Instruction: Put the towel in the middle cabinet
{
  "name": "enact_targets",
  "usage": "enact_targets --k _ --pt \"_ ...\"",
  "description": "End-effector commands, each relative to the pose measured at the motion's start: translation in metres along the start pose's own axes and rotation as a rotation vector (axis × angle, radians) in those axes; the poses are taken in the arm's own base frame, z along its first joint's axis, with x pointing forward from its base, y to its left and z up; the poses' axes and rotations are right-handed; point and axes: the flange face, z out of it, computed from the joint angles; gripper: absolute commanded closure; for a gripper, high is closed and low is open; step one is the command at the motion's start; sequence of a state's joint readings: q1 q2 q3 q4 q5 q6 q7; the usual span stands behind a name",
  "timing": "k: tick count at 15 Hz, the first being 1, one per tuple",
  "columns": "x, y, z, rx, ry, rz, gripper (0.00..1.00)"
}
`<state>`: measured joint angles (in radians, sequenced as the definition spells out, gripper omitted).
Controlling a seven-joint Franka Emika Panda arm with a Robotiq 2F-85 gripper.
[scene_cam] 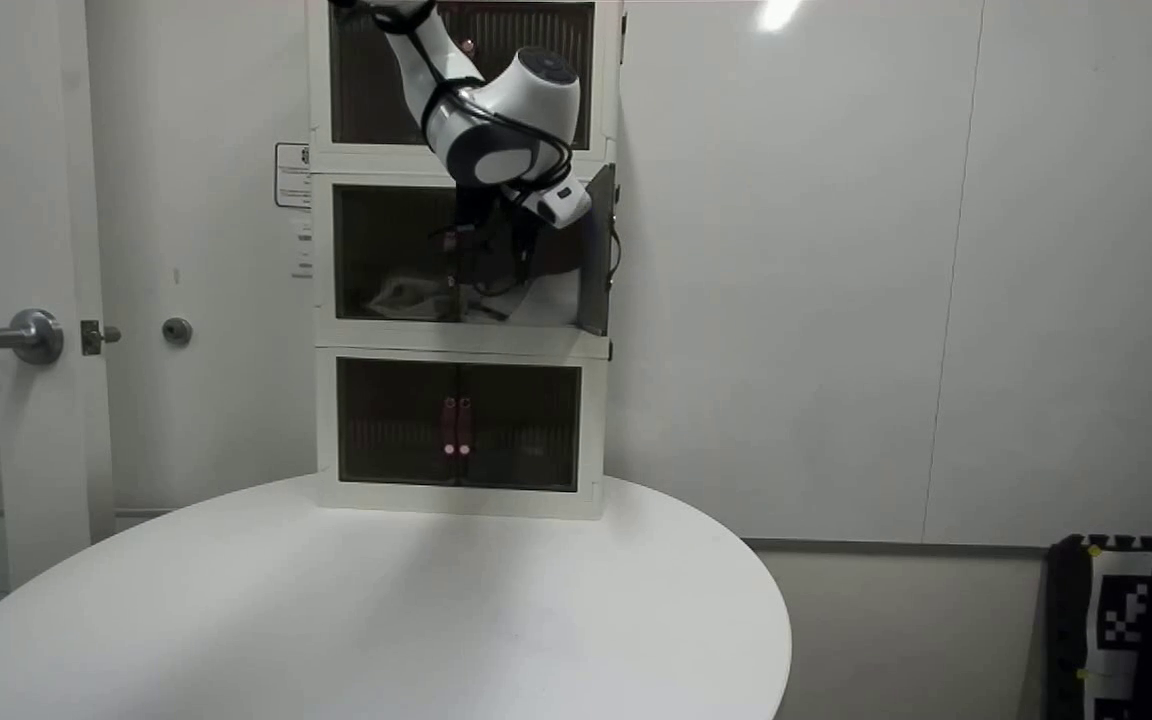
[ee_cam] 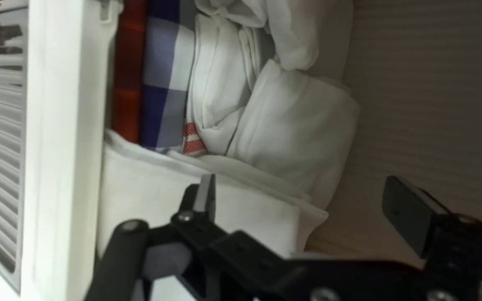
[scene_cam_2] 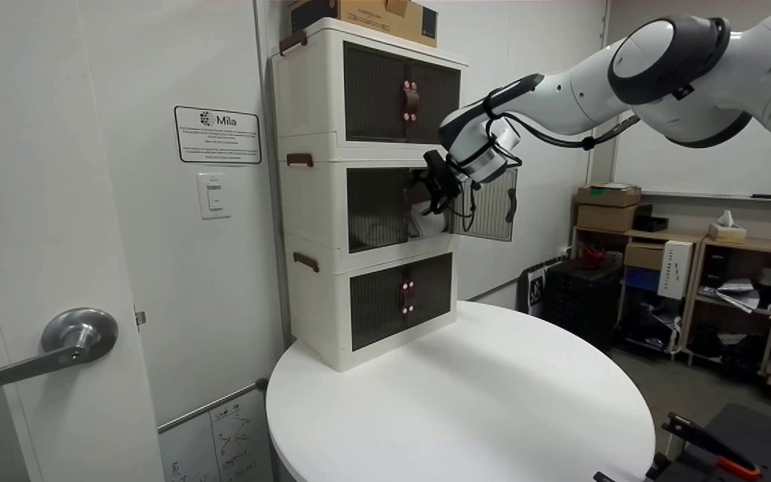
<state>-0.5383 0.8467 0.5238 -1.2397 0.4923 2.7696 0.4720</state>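
Apparently the putting-in is at its last stage, the release: the gripper (ee_cam: pixel 303 198) reaches inside the middle cabinet (scene_cam_2: pixel 315 201), its jaws spread wide and holding nothing that I can see. The towel (ee_cam: pixel 247 205), as I judge it, is the nearest white cloth, lying inside the cabinet; other white cloths (ee_cam: pixel 297 125) lie beyond it, so I can't swear to which is meant. One of the fingers (ee_cam: pixel 208 192) overlaps the towel in the wrist view, the other hangs over a pale inner panel (ee_cam: pixel 429 83); whether finger and fabric touch, I can't tell.

Next, I'd say, the move calls for backing slowly out with the jaws wide, so no fold gets hooked and dragged along, and with care for the swung-out door (scene_cam: pixel 596 260), which the arm (scene_cam: pixel 501 115) overlaps in an exterior view. Shutting it might come after.

As for stuff and shape, the towel looks soft and matt, folded flat into straight edges, with one pointed corner. Beyond it are plumper folds, a red-striped trim (ee_cam: pixel 193 142) and a blue-and-white checked cloth (ee_cam: pixel 165 79) beside a rusty red strip (ee_cam: pixel 128 75). The cabinet is boxy, smooth and cream-white, probably plastic; its door is tinted and finely ribbed. On the top cabinet (scene_cam_2: pixel 308 94) bows a brown strap (scene_cam_2: pixel 411 102) with pink studs.
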Motion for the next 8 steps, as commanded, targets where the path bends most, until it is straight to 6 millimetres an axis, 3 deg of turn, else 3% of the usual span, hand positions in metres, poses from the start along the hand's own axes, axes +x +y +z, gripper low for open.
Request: enact_targets --k 1,5,8 --pt "0.004 -0.005 -0.033 -0.052 -0.057 -0.174 0.00" --pt "0.007 -0.005 -0.036 -0.085 -0.095 -0.307 0.00" --pt "-0.001 0.008 -0.021 -0.096 -0.060 -0.366 0.00"
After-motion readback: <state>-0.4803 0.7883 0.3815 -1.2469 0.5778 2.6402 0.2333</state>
